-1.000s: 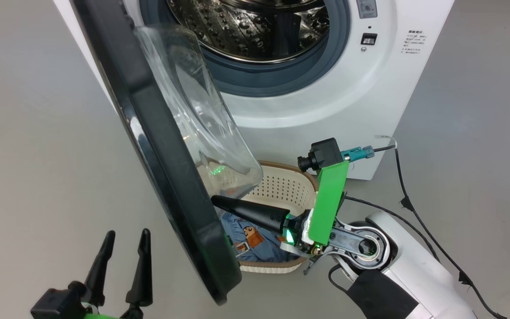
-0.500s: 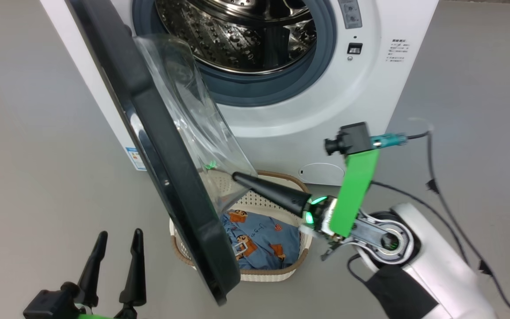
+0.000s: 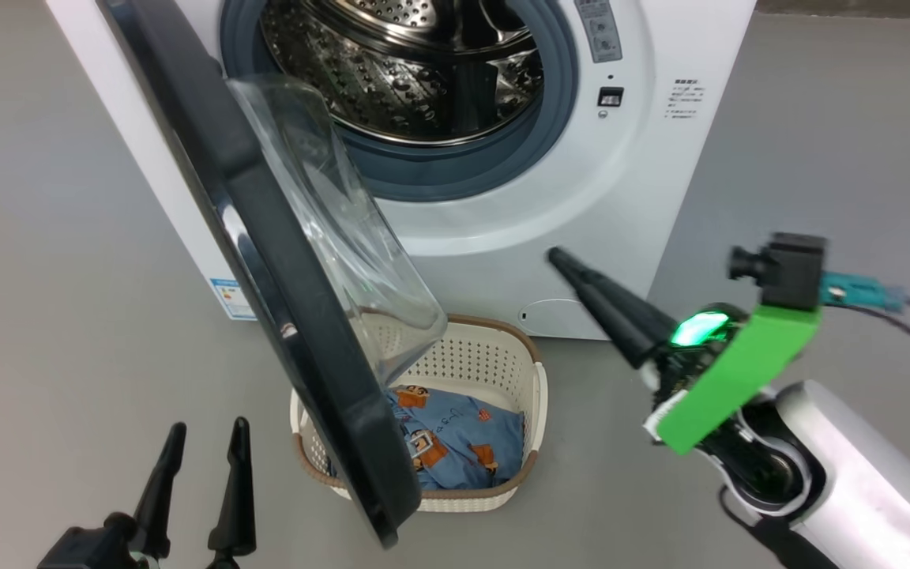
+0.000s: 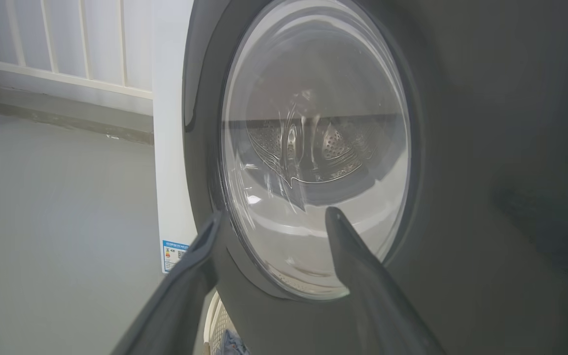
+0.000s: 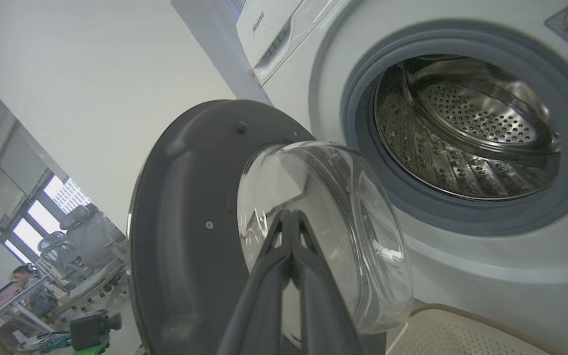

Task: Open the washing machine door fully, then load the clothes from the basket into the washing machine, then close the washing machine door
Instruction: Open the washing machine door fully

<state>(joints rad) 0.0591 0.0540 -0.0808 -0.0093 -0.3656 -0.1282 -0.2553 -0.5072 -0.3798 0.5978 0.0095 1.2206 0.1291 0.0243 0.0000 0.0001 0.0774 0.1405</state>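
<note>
The white washing machine (image 3: pixel 644 158) stands ahead with its steel drum (image 3: pixel 407 71) exposed. The washing machine door (image 3: pixel 257 261) hangs partly open, black rim edge-on and glass bowl (image 3: pixel 329 237) facing right. Below it the cream basket (image 3: pixel 538 395) sits on the floor, holding the light blue clothes (image 3: pixel 455 435). My right gripper (image 3: pixel 559 257) is shut and empty, in the air right of the door and the basket; its wrist view points the right gripper (image 5: pixel 289 214) at the bowl (image 5: pixel 323 231). My left gripper (image 3: pixel 208 431) is open, left of the door; the left gripper (image 4: pixel 274 217) faces the door's outer glass (image 4: pixel 313 148).
Grey floor (image 3: pixel 44 316) surrounds the washer. A blue label (image 3: pixel 226 296) sits low on the machine's left side. A dark cable (image 3: pixel 897 316) trails from my right wrist. In the right wrist view a person (image 5: pixel 17 276) sits at a desk beside office chairs (image 5: pixel 82 231), far behind the door.
My right gripper, still shut, has pulled off the door's inner side and moved right and up. The head camera has shifted, bringing more of the basket into sight. The left gripper stays open.
</note>
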